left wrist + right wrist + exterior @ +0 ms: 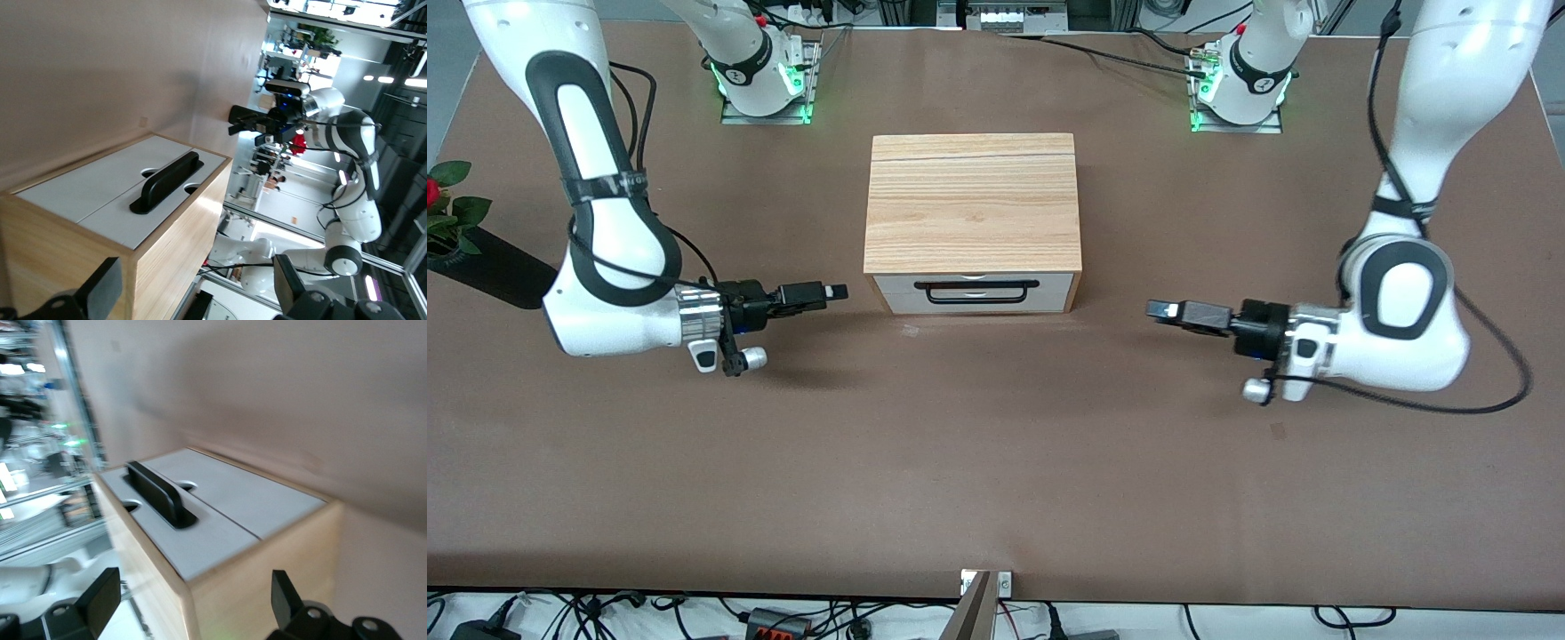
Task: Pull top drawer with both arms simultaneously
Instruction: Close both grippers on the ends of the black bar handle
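The top drawer (898, 283) is shut, its white front flush in the light wood cabinet (973, 200), with the black bar handle (983, 293) across it. My right gripper (836, 292) is open and empty, hovering beside the cabinet toward the right arm's end of the table. My left gripper (1158, 309) is open and empty, hovering beside the cabinet toward the left arm's end. Both point at the cabinet and touch nothing. The left wrist view shows the drawer (127, 230), the handle (163, 181) and the left gripper (193, 283). The right wrist view shows the drawer (200, 550), the handle (160, 495) and the right gripper (192, 595).
A second white drawer front (898, 302) sits under the top one. A plant with a red flower (445, 209) stands at the table edge by the right arm. The right gripper shows farther off in the left wrist view (240, 120). Cables lie along the table's near edge.
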You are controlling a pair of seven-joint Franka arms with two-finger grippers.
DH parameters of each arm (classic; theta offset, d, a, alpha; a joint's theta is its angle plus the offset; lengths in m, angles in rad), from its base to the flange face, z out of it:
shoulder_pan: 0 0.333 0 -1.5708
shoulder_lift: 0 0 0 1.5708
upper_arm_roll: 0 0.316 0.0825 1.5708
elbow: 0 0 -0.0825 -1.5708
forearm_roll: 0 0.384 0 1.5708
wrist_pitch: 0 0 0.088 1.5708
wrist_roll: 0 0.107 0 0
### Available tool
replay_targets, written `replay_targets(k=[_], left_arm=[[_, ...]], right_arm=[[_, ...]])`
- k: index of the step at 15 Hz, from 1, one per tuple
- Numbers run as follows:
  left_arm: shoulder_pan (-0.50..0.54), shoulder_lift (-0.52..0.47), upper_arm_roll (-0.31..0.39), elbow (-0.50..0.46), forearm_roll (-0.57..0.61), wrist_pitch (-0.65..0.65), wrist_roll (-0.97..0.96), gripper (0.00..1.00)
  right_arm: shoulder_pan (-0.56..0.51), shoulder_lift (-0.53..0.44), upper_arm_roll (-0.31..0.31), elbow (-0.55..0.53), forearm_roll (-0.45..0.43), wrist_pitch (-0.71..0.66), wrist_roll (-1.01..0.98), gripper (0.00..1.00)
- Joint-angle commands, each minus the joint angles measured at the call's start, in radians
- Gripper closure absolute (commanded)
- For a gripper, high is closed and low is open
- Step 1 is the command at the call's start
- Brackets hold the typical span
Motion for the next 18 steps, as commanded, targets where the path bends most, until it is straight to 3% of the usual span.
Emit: replay_targets(k=[1,3,6,11,14,18], left_arm=[[-0.076,0.049,-0.001,0.011,-0.082,0.072,0.064,0.00],[-0.142,0.078,-0.001,0.011,-0.139,0.136,0.111,0.00],[-0.159,0.112,-0.001,0.011,-0.147,0.161,0.247,0.00],[-0.182,0.163,-0.001,-0.021,-0.225,0.164,0.441,0.02],[-0.189,0.172,-0.003,-0.089,-0.358,0.160,0.588,0.02],[-0.206,0.172,-0.018,-0.147,-0.436,0.154,0.607,0.07]], right_arm=[[-0.006,0.101,-0.001,-0.002,0.204,-0.028,-0.194,0.00],[0.002,0.170,0.001,-0.003,0.346,-0.048,-0.299,0.00],[0.042,0.206,0.001,-0.005,0.447,-0.063,-0.351,0.00],[0.085,0.204,0.002,-0.059,0.515,-0.104,-0.454,0.00],[0.101,0.204,0.005,-0.065,0.523,-0.115,-0.458,0.01],[0.129,0.203,0.005,-0.057,0.529,-0.099,-0.463,0.23]])
